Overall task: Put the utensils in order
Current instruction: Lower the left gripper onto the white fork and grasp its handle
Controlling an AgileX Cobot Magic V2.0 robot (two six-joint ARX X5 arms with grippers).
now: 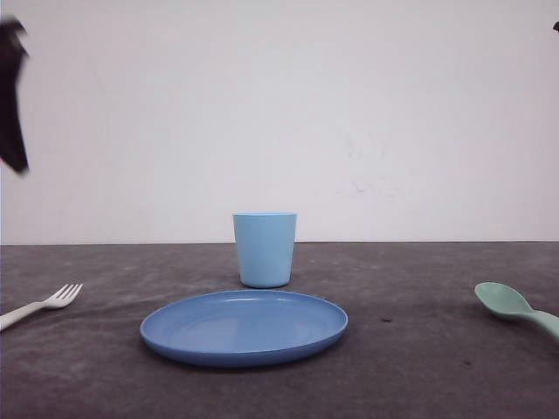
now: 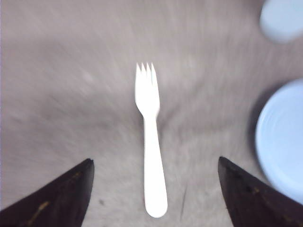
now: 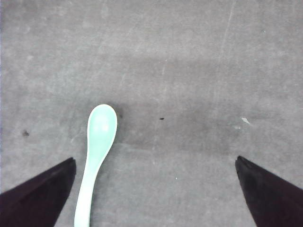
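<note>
Both arms end in the same plain hardware: the left gripper has two black, wedge-shaped fingers tapering to blunt tips, with faint yellowish scuffs on their matte faces. The right gripper matches, its fingers solid black and unmarked. From the front, a dark, blurred piece of the left arm shows.

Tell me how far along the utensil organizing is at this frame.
Nothing looks done yet: the fork and spoon lie on the table, far left and right of the plate. Both the left gripper and right gripper are open above them, holding nothing.
</note>
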